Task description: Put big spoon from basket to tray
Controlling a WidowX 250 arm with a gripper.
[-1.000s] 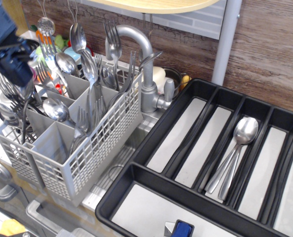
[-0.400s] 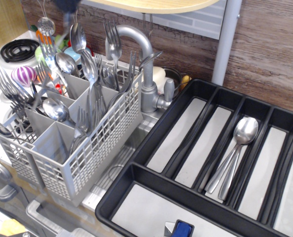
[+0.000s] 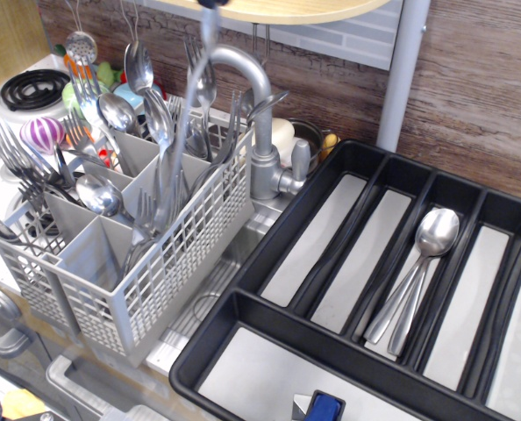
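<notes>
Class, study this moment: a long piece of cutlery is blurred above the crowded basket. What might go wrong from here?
1. The blurred cutlery piece hangs tilted above packed forks and spoons in the basket; it may snag neighbours and drag them out.
2. It passes close to the tap, so swinging toward the tray might knock it loose.

view: single, high front, angled down | near: basket (image 3: 111,254) left, tray (image 3: 269,228) right

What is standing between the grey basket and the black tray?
The grey metal faucet stands between the basket and the tray, in the only camera view.
</notes>
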